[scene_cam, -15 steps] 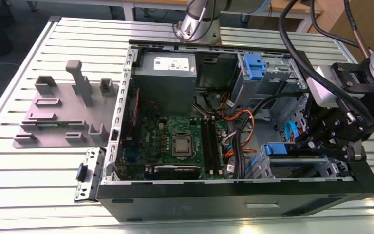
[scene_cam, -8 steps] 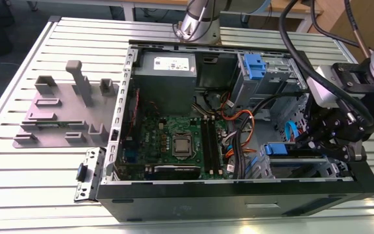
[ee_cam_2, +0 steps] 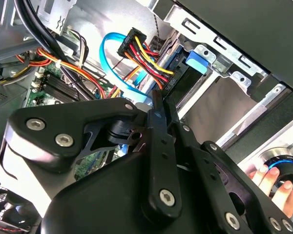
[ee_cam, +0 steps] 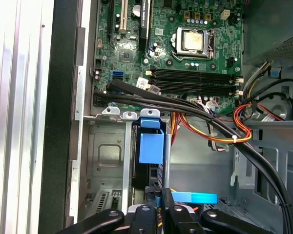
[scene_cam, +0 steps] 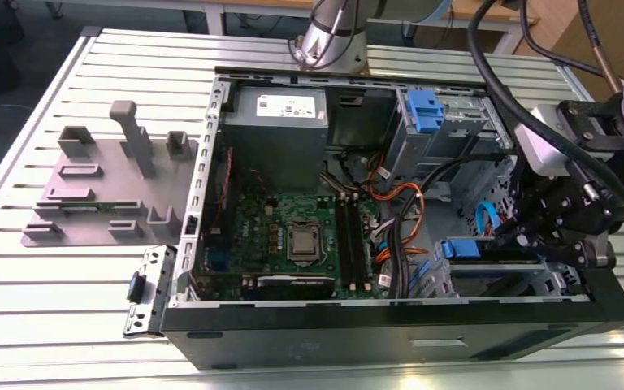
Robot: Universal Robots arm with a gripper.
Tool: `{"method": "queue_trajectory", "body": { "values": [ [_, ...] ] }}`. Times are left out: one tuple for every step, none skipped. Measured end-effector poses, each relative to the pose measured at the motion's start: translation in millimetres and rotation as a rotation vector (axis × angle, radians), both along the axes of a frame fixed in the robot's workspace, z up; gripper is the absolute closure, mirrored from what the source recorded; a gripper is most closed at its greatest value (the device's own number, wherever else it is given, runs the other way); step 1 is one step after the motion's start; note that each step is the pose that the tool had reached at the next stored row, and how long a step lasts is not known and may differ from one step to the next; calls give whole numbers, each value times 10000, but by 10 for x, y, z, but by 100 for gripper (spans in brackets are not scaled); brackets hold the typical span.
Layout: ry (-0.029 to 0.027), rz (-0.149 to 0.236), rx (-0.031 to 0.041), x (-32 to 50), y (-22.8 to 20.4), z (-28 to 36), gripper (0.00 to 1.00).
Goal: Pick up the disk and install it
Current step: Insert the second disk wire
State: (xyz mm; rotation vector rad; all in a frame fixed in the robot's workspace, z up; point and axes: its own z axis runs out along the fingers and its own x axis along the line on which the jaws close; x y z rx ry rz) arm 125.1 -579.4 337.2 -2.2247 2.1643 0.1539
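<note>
While the hand (scene_cam: 545, 236) hangs inside the computer case (scene_cam: 399, 325) at the exterior view's four o'clock, its grip is shut.

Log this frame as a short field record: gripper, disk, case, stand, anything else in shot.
gripper: low inside the computer case, at the drive cage on the exterior view's right; fingers shut
disk: blue bracket frame sits in the drive cage slot; silver drive body not clearly visible
computer case: open, motherboard exposed
grey stand: on the table, exterior view's left, a thin green memory stick in its slots
person: a hand beside the case
</note>
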Motion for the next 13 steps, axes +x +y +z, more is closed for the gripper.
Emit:
{"method": "queue_trajectory", "body": {
  "values": [
    [1,0,-2,1,0,1,84],
    [3,0,-2,2,0,1,84],
    [6,0,-4,5,0,1,84],
    [9,0,-3,8,0,1,84],
    [13,1,-3,11,0,0,84],
    [17,0,-3,14,0,0,84],
    [20,-1,-3,17,0,0,84],
    [23,-2,-3,18,0,-1,84],
    [24,-2,-3,19,0,-2,84],
    [26,-2,-3,20,0,-3,84],
    [30,-1,-4,21,0,-6,84],
    [32,-1,-2,21,0,-10,84],
    [34,-1,-2,21,0,-13,84]
  ]
}}
